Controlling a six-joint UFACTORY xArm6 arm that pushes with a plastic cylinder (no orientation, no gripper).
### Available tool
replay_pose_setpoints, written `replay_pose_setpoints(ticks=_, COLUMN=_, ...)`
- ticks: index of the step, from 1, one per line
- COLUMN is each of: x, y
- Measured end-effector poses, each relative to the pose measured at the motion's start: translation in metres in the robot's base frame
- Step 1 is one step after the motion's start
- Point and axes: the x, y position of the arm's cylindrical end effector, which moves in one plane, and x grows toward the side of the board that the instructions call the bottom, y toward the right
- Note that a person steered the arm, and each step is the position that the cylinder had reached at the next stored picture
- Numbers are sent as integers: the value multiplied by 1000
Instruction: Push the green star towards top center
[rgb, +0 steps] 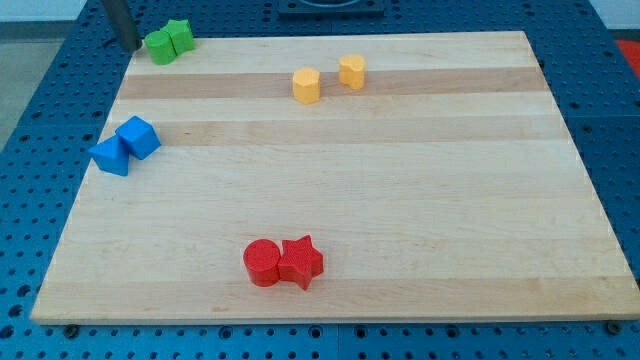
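My tip (131, 45), a bare dark rod end holding nothing, sits at the wooden board's (400, 200) top-left corner. Just right of it, the green star block (181, 35) touches a second green block (160, 46).

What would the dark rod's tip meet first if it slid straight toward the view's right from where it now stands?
Probably the pair of green blocks at the wooden board's top-left corner, just right of my tip. The nearer one comes first; the star is the farther one.

Pale wood table (400, 200), two green blocks (168, 41) upper left, two yellow blocks (327, 78) top centre, two blue blocks (125, 146) left, red cylinder (262, 263) touching red star (301, 262) bottom centre
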Motion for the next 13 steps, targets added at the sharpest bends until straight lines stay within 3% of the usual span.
replay_pose_setpoints(ticks=4, x=-10, y=6)
replay_pose_setpoints(ticks=6, x=-10, y=61)
replay_pose_setpoints(ticks=9, x=-9, y=64)
replay_pose_setpoints(ticks=11, x=-10, y=126)
replay_pose_setpoints(ticks=13, x=-10, y=145)
